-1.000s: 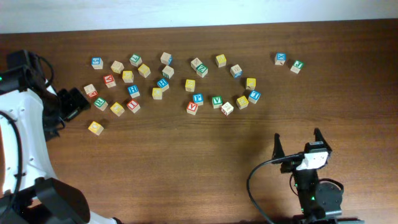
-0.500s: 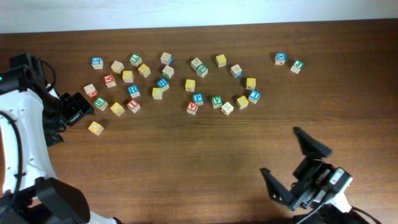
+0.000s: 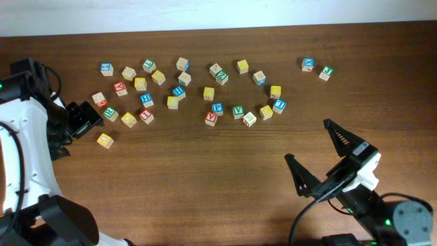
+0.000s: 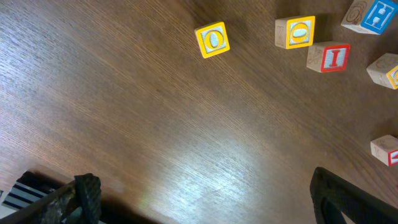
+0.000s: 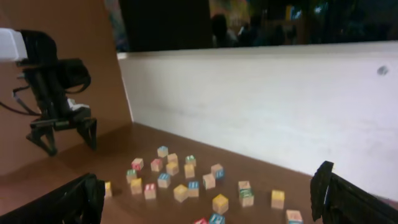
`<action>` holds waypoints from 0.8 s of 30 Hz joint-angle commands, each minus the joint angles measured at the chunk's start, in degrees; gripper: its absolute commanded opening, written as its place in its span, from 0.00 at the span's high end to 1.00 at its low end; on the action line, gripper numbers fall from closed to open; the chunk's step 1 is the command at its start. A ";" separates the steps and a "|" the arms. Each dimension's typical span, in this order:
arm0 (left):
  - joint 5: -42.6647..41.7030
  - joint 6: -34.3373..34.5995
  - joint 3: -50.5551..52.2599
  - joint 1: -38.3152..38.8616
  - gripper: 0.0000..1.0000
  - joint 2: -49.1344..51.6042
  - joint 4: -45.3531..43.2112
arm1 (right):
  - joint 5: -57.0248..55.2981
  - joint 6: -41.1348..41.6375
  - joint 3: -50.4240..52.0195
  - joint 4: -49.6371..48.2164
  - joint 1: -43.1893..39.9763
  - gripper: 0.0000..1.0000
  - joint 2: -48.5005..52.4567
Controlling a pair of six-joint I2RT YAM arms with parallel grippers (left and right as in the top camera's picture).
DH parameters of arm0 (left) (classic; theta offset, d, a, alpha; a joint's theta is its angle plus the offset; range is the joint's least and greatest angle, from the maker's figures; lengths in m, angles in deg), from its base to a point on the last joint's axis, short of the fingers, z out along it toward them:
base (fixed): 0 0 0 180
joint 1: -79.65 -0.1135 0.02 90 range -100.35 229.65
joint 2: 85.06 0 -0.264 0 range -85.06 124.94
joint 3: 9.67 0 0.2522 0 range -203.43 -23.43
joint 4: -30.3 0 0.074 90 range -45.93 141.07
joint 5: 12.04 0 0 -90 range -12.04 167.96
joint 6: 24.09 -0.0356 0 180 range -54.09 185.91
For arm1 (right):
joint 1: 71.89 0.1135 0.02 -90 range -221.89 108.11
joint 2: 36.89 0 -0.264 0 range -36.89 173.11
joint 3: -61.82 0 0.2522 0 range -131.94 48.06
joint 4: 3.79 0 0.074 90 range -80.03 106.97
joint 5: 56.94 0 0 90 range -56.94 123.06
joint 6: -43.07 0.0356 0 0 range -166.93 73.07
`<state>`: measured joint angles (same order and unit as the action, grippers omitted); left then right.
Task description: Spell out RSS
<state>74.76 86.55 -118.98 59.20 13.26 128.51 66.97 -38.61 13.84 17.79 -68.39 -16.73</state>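
Note:
Several letter cubes lie scattered across the far half of the table. Green-faced cubes [image 3: 149, 65] [image 3: 222, 77] [image 3: 326, 72] and yellow-faced cubes [image 3: 208, 93] [image 3: 242, 65] are among them, and the green-faced one nearest my left gripper shows an R. My left gripper [image 3: 82, 117] [image 4: 202, 190] is open and empty at the cluster's left edge. The left wrist view shows two yellow O cubes [image 4: 212, 39] [image 4: 300, 31] and a red I cube [image 4: 333, 56]. My right gripper [image 3: 306, 141] [image 5: 205, 186] is wide open, empty and raised at the front right.
A green V cube [image 3: 237, 110] sits mid-cluster. A blue cube [image 3: 308, 64] lies apart at the far right. A lone yellow cube [image 3: 104, 140] lies just in front of the left gripper. A white wall [image 5: 280, 106] borders the table's far edge.
My right arm has swung and lifted, and its gripper has turned to face diagonally across the table. The left gripper shifted slightly. No cube has moved.

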 commanded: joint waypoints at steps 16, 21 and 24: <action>-0.44 0.57 -0.87 -0.33 0.01 0.35 0.09 | -12.11 7.54 -41.11 52.89 12.66 0.02 73.88; -0.44 0.57 -0.87 -0.33 0.01 0.35 0.09 | -25.49 18.38 -41.13 47.04 21.84 0.02 75.67; -0.44 0.57 -0.87 -0.33 0.01 0.35 0.09 | -28.63 18.14 -44.15 47.43 12.26 0.02 75.67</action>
<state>74.76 86.55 -119.02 59.20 13.37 128.53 43.37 -21.83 -26.92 64.08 -48.63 59.07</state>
